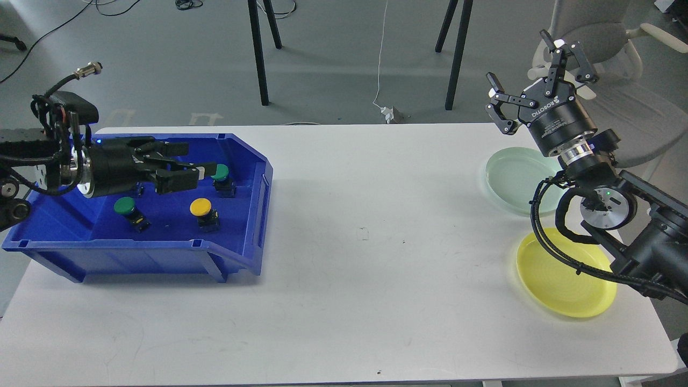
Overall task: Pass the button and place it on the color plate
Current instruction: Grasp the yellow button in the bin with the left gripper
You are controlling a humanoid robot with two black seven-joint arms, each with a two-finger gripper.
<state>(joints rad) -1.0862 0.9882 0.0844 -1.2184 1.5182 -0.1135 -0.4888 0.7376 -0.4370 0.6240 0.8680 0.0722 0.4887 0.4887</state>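
nearest to me, at the lower right of the frame, the yellow plate [564, 279] lies on the desk [344, 242] with my right arm's cables crossing its upper edge, and a careless swing there could drag the plate or nudge it toward the desk's right edge. at the left, the blue bin [134, 242] holds the buttons: a green button [125, 206] and a yellow button [201, 207] sit apart in the near half, and a second green button [220, 173] stands farther back, just at the tips of my left pincer [201, 171]. that pincer reaches in sideways with its fingers close together; i cannot tell whether it is already touching the far green button or only beside it. i judge the risk here is a shallow side-on pinch on the round cap, which could let the button slip or tip over, or knock it against the bin wall. picking by colour matters too: a green one belongs on the pale green plate [510, 177], mid right, partly hidden behind my right arm. farthest, at the upper right, my right pincer [537, 75] is raised with its fingers spread wide, holding nothing. the handover across the bare middle of the desk could drop the button if the fingers meet it badly.
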